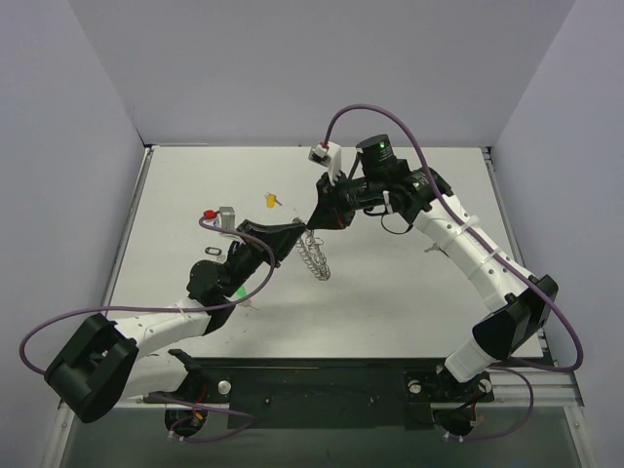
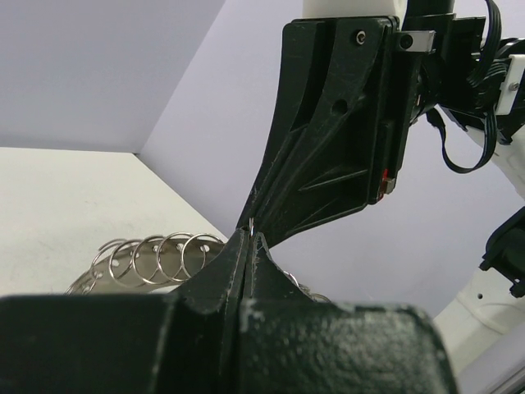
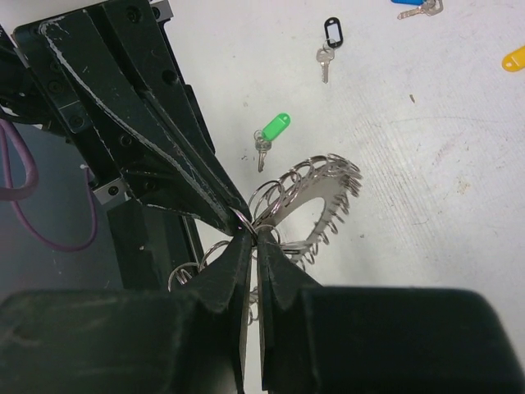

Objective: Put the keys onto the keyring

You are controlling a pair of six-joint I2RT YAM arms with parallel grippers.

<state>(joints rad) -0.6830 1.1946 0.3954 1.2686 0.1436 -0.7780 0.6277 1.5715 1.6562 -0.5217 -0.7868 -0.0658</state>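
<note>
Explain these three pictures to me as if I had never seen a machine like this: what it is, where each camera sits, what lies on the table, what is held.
Two robot arms are bolted to a white table. One picture looks down from above; the other two come from cameras on each wrist. The left hand and right hand meet tip to tip, both shut on the keyring, a coil of wire loops. Loose keys lie around: green, black, yellow and blue tags. None looks threaded on yet.

A laboratory test cell is shown: a white table (image 1: 390,292) is enclosed by plain grey partition walls (image 1: 58,146), with two arms bolted to a mounting rail (image 1: 322,385).
</note>
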